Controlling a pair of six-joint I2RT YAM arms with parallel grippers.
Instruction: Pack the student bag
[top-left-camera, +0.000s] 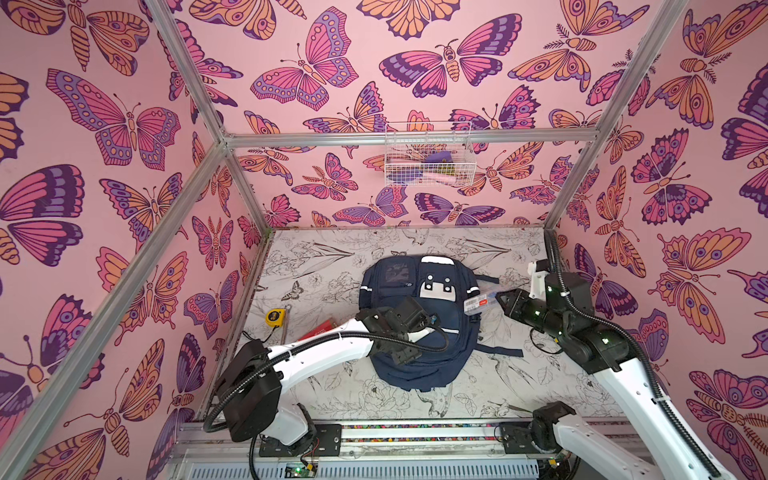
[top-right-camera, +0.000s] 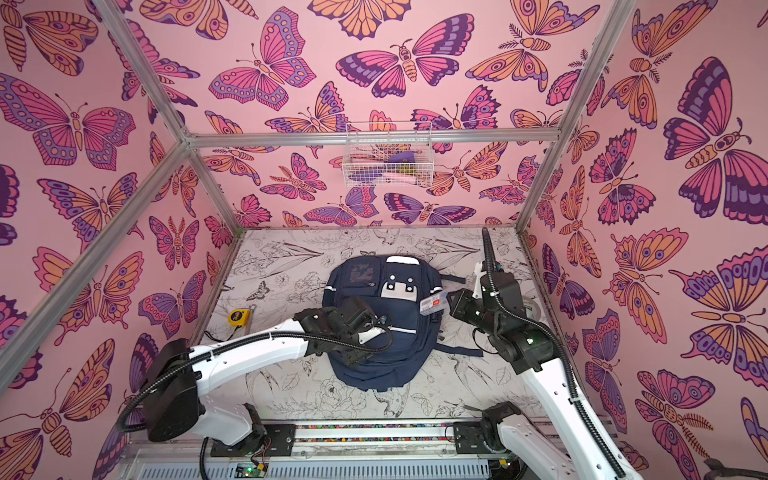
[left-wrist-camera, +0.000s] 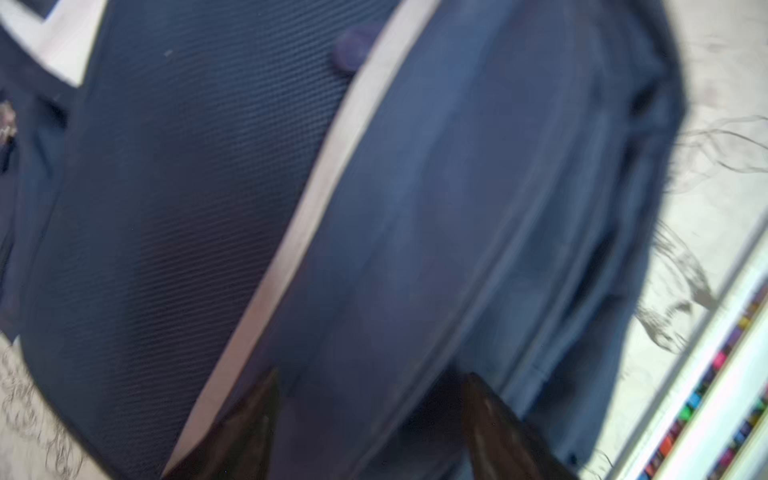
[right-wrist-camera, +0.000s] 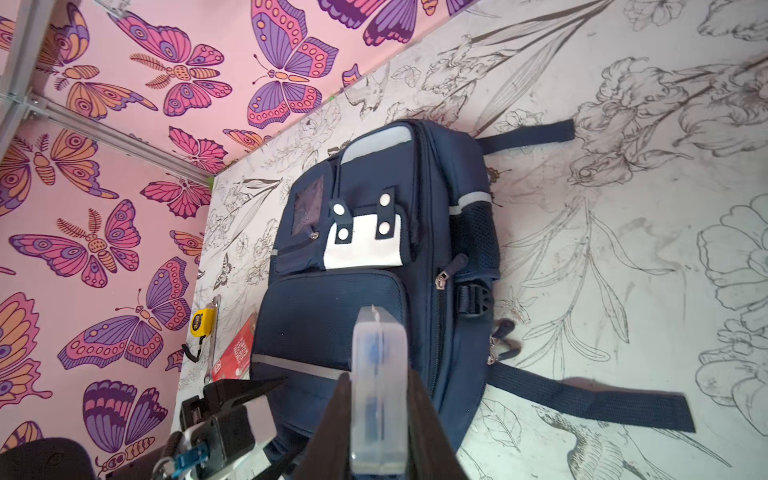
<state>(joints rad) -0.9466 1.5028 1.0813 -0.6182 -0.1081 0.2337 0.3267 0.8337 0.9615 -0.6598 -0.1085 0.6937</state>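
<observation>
counter | student bag flat, front up, below both end effectors | left arm stretched over bag, wrist bent down, left end effector jaws apart close over fabric | right arm elbow-high, right end effector clamping clear plastic case over bag's side edge

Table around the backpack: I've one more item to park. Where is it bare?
Bare: the strip between the navy fabric backpack and the pink butterfly back wall, and the strip between it and the metal front rail. Crowded: left, by the yellow tape measure and red packet.
</observation>
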